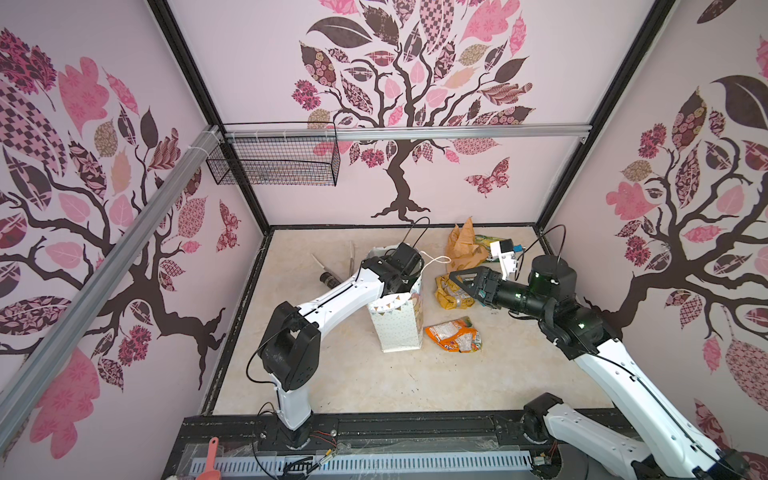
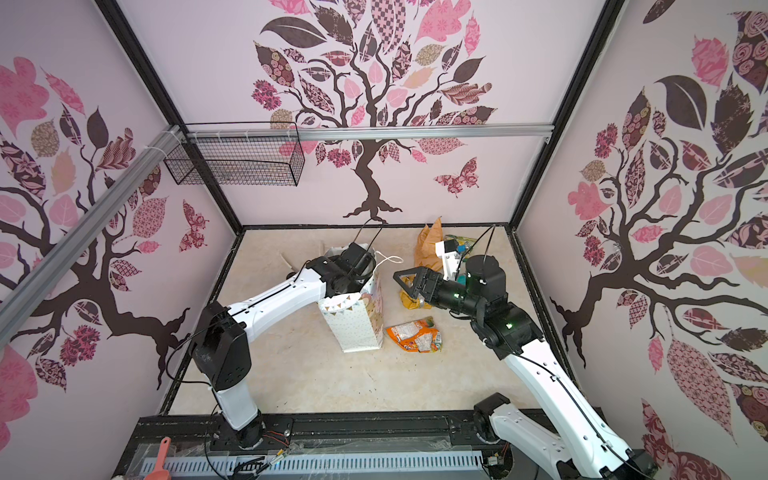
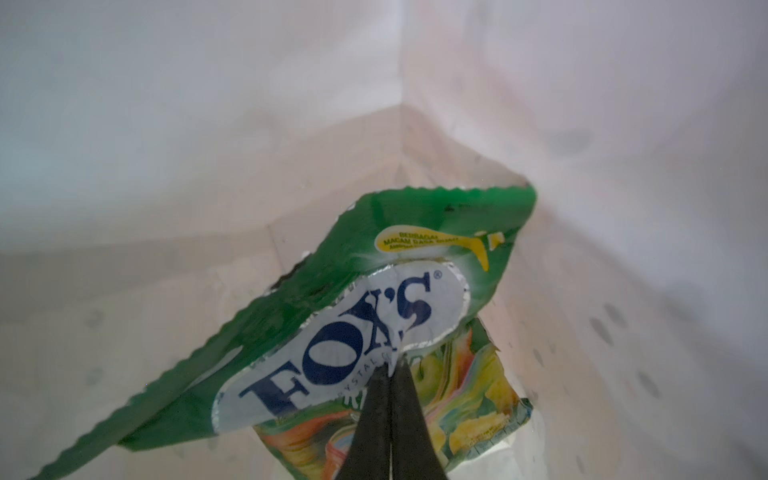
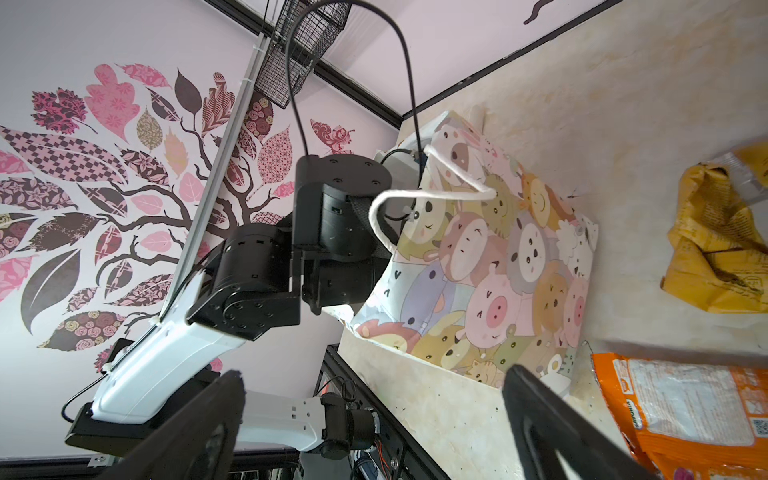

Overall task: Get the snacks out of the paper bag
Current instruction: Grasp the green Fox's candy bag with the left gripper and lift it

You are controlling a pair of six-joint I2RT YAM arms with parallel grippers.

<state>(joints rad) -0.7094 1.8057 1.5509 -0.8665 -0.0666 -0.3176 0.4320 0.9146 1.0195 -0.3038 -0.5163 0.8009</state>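
Upright near the middle of the desk (image 1: 353, 386), mouth up and long axis vertical: the paper bag (image 1: 397, 328), cartoon-animal side turned toward the right arm. Down through that mouth, the left pincer (image 3: 391, 374), pressed fully shut on a green-and-yellow packet (image 3: 357, 249) inside the bag. Packet tilted, long axis running away from the fingertips toward an inner corner fold, serrated end seal farthest in. Near the bag's right side but clear of it, spread wide and holding nothing, the right pincer (image 1: 459, 277), above the mustard-yellow packet (image 1: 446, 297). Flat on the desk close to the bag's base, the orange packet (image 1: 455, 334), long axis roughly crosswise in both top views. At the back, a second green packet (image 1: 484, 242) beside crumpled tan paper (image 1: 461, 245).
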